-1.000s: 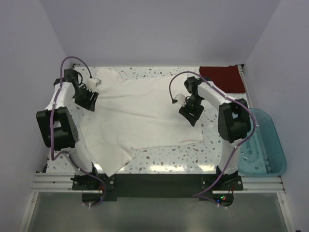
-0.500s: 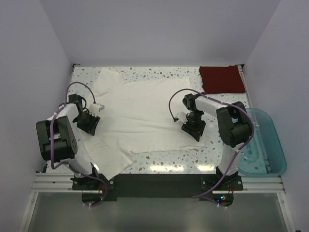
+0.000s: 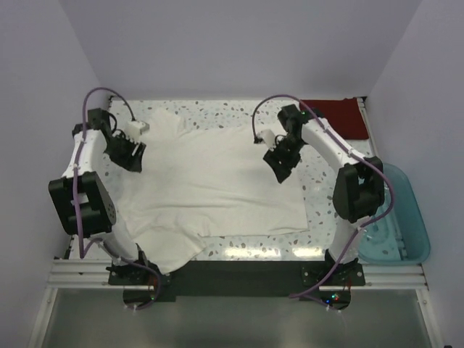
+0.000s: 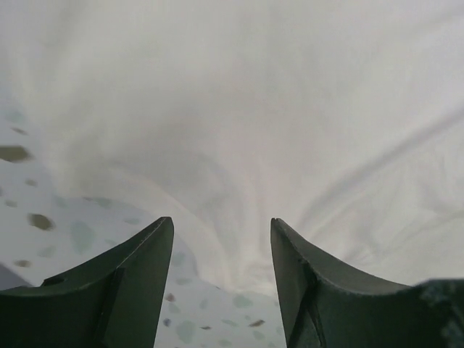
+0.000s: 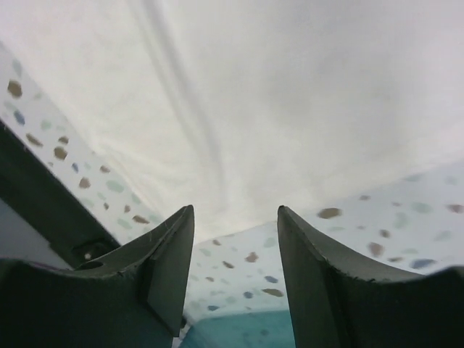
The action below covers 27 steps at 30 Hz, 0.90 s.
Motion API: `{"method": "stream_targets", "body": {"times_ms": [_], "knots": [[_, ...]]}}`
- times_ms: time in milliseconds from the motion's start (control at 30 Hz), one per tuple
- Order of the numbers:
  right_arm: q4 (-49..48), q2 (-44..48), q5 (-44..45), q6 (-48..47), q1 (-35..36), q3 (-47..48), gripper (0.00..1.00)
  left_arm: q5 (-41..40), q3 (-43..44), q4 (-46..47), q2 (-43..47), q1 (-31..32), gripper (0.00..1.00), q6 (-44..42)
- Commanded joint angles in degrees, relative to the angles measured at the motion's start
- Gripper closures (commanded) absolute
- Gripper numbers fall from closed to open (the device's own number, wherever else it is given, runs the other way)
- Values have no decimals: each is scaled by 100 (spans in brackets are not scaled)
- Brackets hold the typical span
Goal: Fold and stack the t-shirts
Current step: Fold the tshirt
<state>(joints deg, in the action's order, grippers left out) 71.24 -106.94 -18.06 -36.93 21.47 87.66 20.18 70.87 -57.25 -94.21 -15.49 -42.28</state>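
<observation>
I have the large white cloth t-shirt [image 3: 210, 185] spread flat across the middle of the pale speckled table [image 3: 319, 217]. Its corner at 7 o'clock hangs over the near edge. The dark red folded rectangle of a t-shirt [image 3: 341, 116] lies at 1 o'clock in the far right corner. The translucent teal plastic bin [image 3: 395, 217] sits off the table's right side at 4 o'clock. My left gripper [image 3: 133, 159] is over the white shirt's 10 o'clock edge, my right gripper [image 3: 281, 170] over its 2 o'clock edge.
</observation>
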Motion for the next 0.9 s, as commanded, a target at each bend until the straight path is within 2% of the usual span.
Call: {"method": "stream_targets", "body": {"times_ms": [0, 33, 133, 233, 433, 633, 867], "knots": [[-276, -518, -23, 203, -458, 1207, 47, 1065, 1793, 336, -656, -60, 39, 569], [-486, -695, 100, 212, -521, 1793, 47, 1136, 2068, 468, -842, -51, 39, 720], [-1144, -1449, 628, 326, -732, 2787, 48, 1207, 2963, 1116, -1537, -51, 38, 1440], [-1900, -1943, 953, 467, -908, 3483, 48, 1207, 3720, 1732, -2214, -42, 38, 2100], [-3306, -2893, 1103, 581, -1014, 4136, 53, 1128, 4838, 2525, -3313, 19, 37, 3050], [-4179, -3553, 1253, 643, -1040, 4548, 50, 1049, 4884, 2842, -3665, 72, 36, 3244], [-4233, -3852, 1077, 520, -1119, 4664, 52, 979, 4954, 3018, -3911, 125, 34, 3314]]}}
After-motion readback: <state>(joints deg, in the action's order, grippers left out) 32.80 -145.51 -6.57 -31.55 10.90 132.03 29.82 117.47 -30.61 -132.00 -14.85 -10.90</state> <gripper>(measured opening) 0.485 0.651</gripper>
